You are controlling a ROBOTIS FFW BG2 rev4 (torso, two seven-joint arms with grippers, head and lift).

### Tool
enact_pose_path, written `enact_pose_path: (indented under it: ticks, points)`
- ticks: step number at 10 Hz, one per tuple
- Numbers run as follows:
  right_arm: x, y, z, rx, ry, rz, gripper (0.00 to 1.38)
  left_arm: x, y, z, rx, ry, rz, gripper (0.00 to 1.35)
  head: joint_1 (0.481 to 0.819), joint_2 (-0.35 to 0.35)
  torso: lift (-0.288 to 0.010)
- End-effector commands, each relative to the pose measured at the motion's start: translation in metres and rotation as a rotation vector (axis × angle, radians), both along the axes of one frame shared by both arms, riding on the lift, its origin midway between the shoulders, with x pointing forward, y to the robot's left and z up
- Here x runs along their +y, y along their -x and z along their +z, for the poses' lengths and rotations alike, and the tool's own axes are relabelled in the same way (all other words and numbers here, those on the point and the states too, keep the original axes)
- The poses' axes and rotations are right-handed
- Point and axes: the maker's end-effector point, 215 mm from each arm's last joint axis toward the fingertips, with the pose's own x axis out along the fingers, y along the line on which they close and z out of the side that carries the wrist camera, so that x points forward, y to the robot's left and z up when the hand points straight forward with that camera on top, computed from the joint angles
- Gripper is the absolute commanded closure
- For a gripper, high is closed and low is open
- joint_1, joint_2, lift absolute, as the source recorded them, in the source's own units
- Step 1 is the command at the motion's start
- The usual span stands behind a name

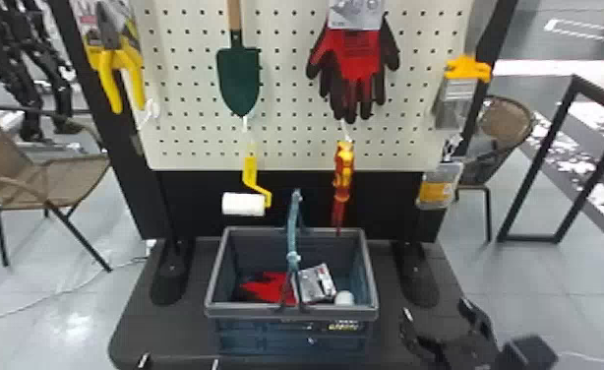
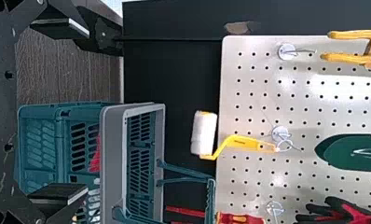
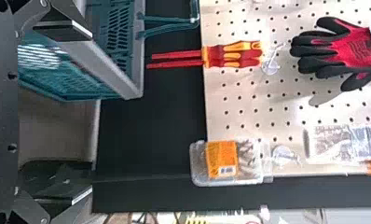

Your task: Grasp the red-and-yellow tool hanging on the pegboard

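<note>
White pegboard (image 1: 291, 133) stands behind black table (image 1: 168, 329). Grey-rimmed teal basket (image 1: 247, 311) sits on table, just in front of it. Red-and-yellow tool (image 1: 343, 172) hangs from hook at pegboard's lower edge, under red-black glove (image 1: 352, 64), tip just above basket's back rim. Right gripper (image 3: 90, 112) sits low near basket's right side, fingers spread, empty. Left gripper (image 2: 86, 112) is also spread and empty.

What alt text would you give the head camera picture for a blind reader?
A red-and-yellow screwdriver hangs from a white pegboard, beneath red-and-black gloves and above an open grey crate on a black table. The right gripper sits open, low at the right, apart from it.
</note>
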Motion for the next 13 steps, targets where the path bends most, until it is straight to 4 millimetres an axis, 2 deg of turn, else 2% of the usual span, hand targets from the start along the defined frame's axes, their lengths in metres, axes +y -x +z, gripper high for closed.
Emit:
enact_pose_path:
  ticks: [1, 3, 6, 8, 11, 12, 13]
  points:
    - [0.009, -0.028, 0.019, -0.010, 0.013, 0.039, 0.15, -0.002, -0.001, 0.000, 0.002, 0.001, -0.003, 0.14, 0.549, 0.000, -0.100]
    - [0.035, -0.054, 0.040, -0.013, 0.021, 0.117, 0.15, -0.004, -0.004, 0.001, 0.002, 0.000, -0.008, 0.14, 0.549, 0.000, -0.100]
    - [0.075, -0.085, 0.085, -0.049, 0.016, 0.223, 0.15, -0.007, -0.008, 0.001, 0.000, -0.003, -0.017, 0.14, 0.549, 0.000, -0.100]
    - [0.109, -0.096, 0.103, -0.053, 0.009, 0.289, 0.15, -0.008, -0.010, 0.001, 0.001, -0.004, -0.024, 0.14, 0.549, 0.000, -0.100]
    - [0.146, -0.113, 0.110, -0.047, 0.018, 0.365, 0.15, -0.009, -0.013, 0.002, -0.002, -0.009, -0.031, 0.14, 0.549, 0.000, -0.100]
    - [0.152, -0.119, 0.109, -0.035, 0.017, 0.383, 0.15, -0.009, -0.014, 0.003, -0.004, -0.008, -0.033, 0.14, 0.549, 0.000, -0.100]
    - [0.155, -0.129, 0.117, -0.043, 0.026, 0.389, 0.15, -0.010, -0.015, 0.002, -0.002, -0.008, -0.034, 0.14, 0.549, 0.000, -0.100]
